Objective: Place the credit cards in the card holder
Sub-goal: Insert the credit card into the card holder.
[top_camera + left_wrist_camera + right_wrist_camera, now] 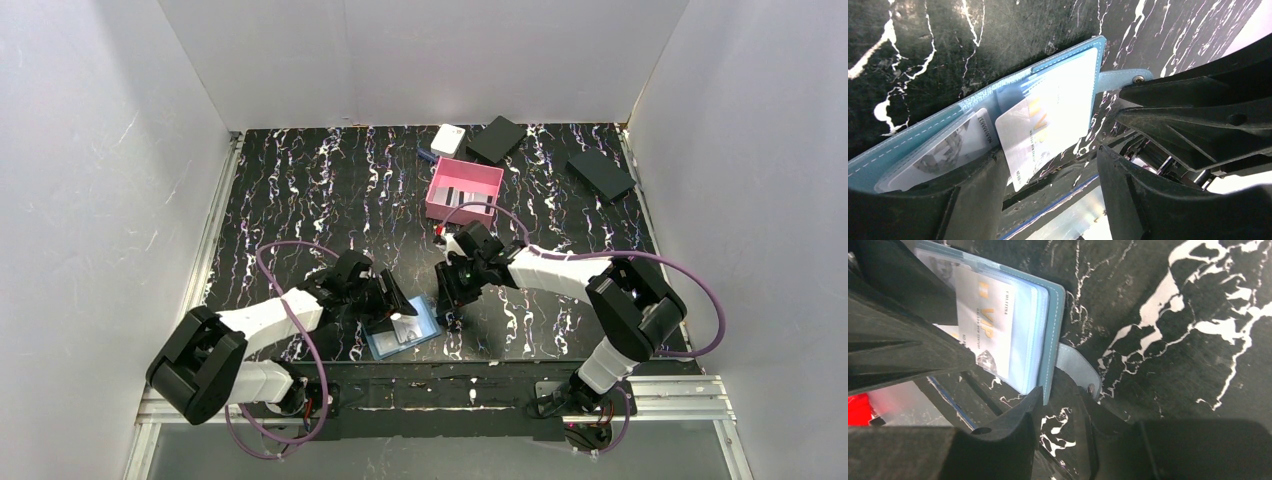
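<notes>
The blue card holder (404,331) lies open near the table's front edge. In the left wrist view the holder (923,135) holds one card (938,152) in a clear slot. A white VIP card (1048,125) sticks halfway out of another slot. My left gripper (397,304) is open over the holder, one finger (973,195) resting on its edge. My right gripper (447,297) is open at the holder's right edge (1054,330), straddling the snap tab (1075,367). The VIP card (983,325) shows there too. More cards (462,191) lie in the pink tray.
The pink tray (437,192) stands behind my right gripper. A small white box (448,138) and two flat black boxes (497,138) (601,174) lie at the back. White walls enclose the table on three sides.
</notes>
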`<state>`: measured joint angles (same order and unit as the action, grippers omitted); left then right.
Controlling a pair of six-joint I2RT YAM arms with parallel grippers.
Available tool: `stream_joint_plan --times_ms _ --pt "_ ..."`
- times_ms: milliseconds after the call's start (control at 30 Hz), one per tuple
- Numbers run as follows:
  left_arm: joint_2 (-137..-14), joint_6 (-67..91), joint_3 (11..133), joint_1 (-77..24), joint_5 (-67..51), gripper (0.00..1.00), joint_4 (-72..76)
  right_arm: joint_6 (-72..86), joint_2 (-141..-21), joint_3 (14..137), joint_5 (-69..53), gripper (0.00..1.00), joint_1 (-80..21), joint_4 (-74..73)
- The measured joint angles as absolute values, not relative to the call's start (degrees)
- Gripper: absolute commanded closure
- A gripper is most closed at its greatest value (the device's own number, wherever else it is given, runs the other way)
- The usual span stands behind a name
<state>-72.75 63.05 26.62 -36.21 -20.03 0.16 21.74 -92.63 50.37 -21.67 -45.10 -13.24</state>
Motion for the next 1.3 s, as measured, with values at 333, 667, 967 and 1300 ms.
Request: stream_joint_plan --times_ms 333,667,967,1300 --pt "-79.93 66.18 35.38 -39.91 -14.79 0.36 -7.74 26.13 -94.65 45.89 -26.43 0.73 -45.1 -4.76" --pt "-83.36 68.05 42.48 -43.35 -8.8 0.25 -17.4 29.36 -95.07 44.12 -27.89 0.74 -44.7 -1.15" --pt "-81.24 66.8 42.59 -43.59 -6.74 0.22 -21.38 29.85 -95.35 44.12 -28.47 0.75 -44.75 0.44" --pt "-88.07 68.1 47.83 -44.05 -7.51 0.21 -22.41 30.56 -96.14 43.41 -29.42 0.78 -44.65 1.85"
